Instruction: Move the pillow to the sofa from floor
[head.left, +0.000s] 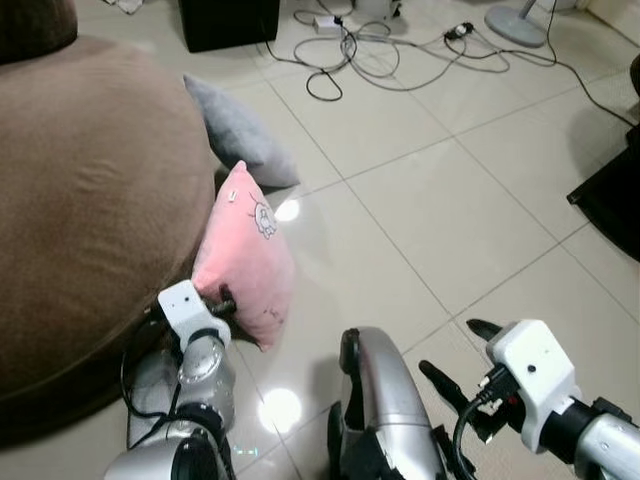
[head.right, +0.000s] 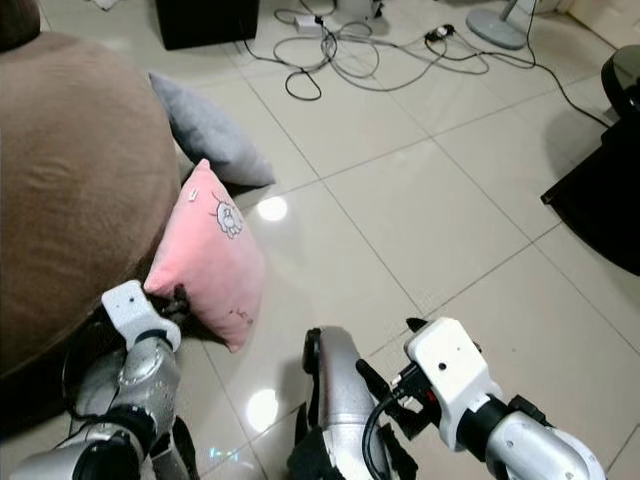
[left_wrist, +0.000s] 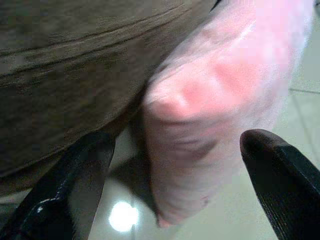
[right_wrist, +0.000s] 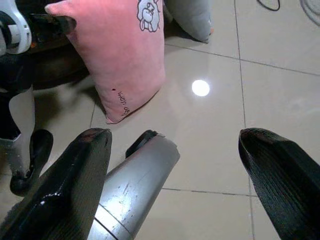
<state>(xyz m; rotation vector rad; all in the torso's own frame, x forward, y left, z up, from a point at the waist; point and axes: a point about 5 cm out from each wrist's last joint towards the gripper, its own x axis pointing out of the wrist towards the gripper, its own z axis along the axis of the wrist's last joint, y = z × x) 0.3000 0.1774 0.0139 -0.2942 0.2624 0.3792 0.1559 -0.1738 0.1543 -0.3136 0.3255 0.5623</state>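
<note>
A pink pillow (head.left: 245, 255) with a small cartoon print stands on edge on the tiled floor and leans against the brown sofa (head.left: 90, 200). My left gripper (head.left: 225, 300) is low at the pillow's near corner, beside the sofa's base. It is open, and in the left wrist view its two fingers straddle the pillow's edge (left_wrist: 210, 110) without closing on it. My right gripper (head.left: 458, 350) hangs open over bare tiles to the right, apart from the pillow, with nothing between its fingers (right_wrist: 270, 165).
A grey pillow (head.left: 240, 135) leans on the sofa just behind the pink one. Tangled cables (head.left: 380, 55), a black box (head.left: 228, 20) and a fan base (head.left: 515, 25) lie farther back. Dark furniture (head.left: 615, 190) stands at the right. Open tiles lie between.
</note>
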